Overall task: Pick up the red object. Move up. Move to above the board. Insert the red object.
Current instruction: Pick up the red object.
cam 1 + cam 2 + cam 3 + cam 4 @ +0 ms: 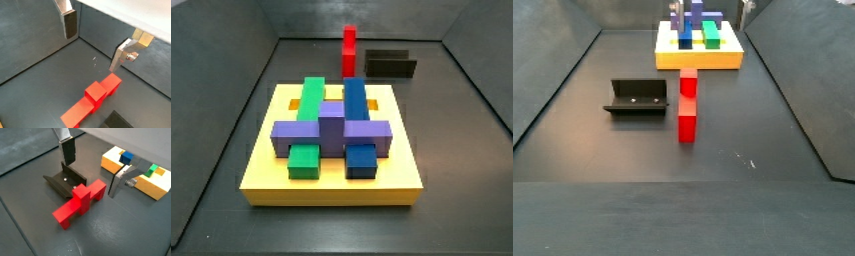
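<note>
Released and spread wide, our jaws hold nothing: the gripper (90, 170) hovers above the floor, with one finger (68, 23) and its partner well apart in both wrist views and only bare floor between them. We count one red object (687, 105), one board (265, 165) and one fixture (636, 97). On the board we count one green block, one blue block and one purple block (331, 132) across them. Our red object is bright red and flat, a long bar with short stubs stepping off one side; it lies on the dark floor at the centre of a side view, just right of the fixture and below the yellow board at the upper middle. In a wrist view it (79, 204) sits at the centre, against the fixture. We can see the gripper's fingers at the top edge of one side view
</note>
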